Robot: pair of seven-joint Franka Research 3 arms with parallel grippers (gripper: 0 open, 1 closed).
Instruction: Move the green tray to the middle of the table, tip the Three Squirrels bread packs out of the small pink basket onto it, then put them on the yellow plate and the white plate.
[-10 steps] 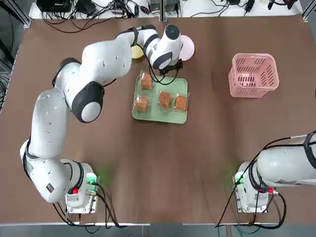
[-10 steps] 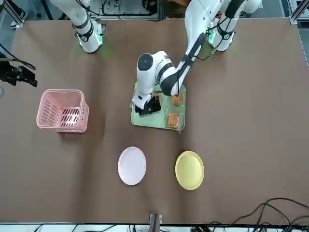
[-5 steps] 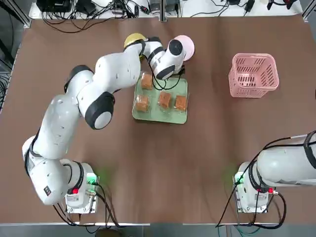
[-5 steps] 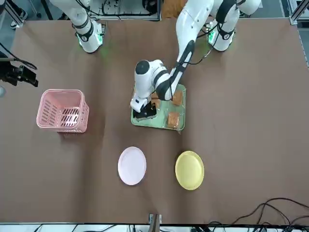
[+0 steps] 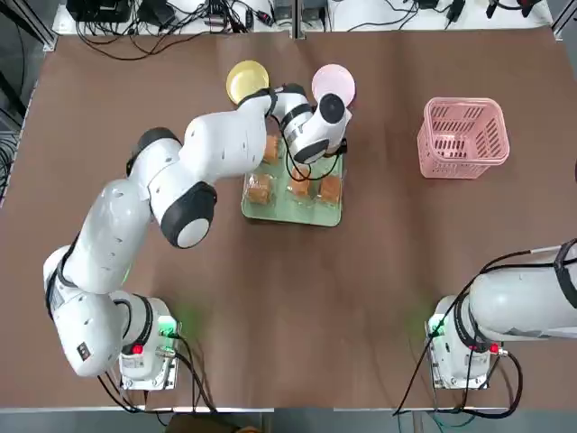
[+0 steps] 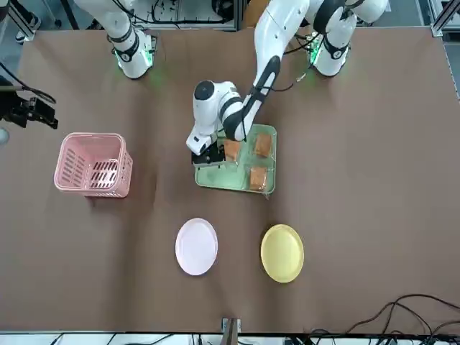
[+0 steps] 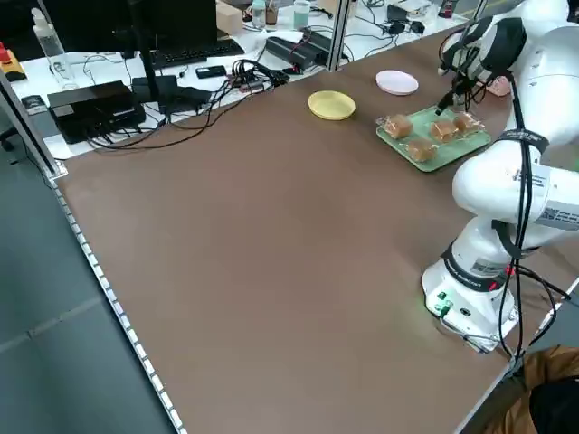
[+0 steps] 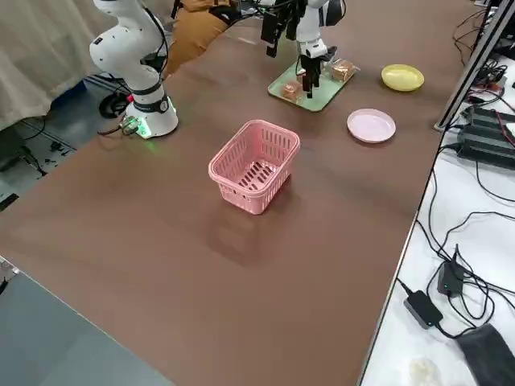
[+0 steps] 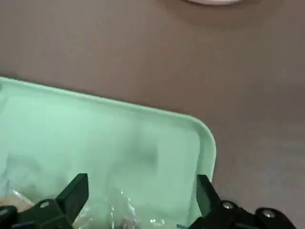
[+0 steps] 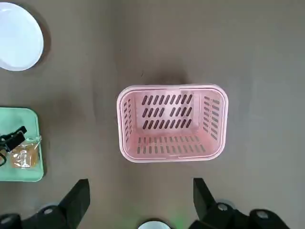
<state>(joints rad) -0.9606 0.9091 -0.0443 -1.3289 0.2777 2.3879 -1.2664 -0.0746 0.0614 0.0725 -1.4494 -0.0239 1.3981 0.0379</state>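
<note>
The green tray point(image 5: 290, 206) lies mid-table with several Three Squirrels bread packs point(image 5: 260, 189) on it. My left gripper point(image 5: 314, 170) hangs open low over the tray's far right part. In the left wrist view its fingers point(image 9: 77, 190) stand wide over the tray's corner point(image 9: 190, 138), and the edge of a pack point(image 9: 125, 220) shows between them. Beyond the tray lie the yellow plate point(image 5: 246, 81) and the white plate point(image 5: 333, 81), both bare. The small pink basket point(image 5: 462, 137) stands upright at the right. High over the basket, my right gripper point(image 10: 139, 196) is open and holds nothing.
Cables and boxes line the table's far edge point(image 5: 180, 18). Both arm bases point(image 5: 144, 347) sit at the near edge, and the right arm point(image 5: 527, 302) is folded at the near right. Bare brown tabletop point(image 5: 297, 307) spreads between the tray and the bases.
My left gripper has moved right toward the tray's right edge and lower over the packs. The yellow plate is now uncovered. The right arm has not moved.
</note>
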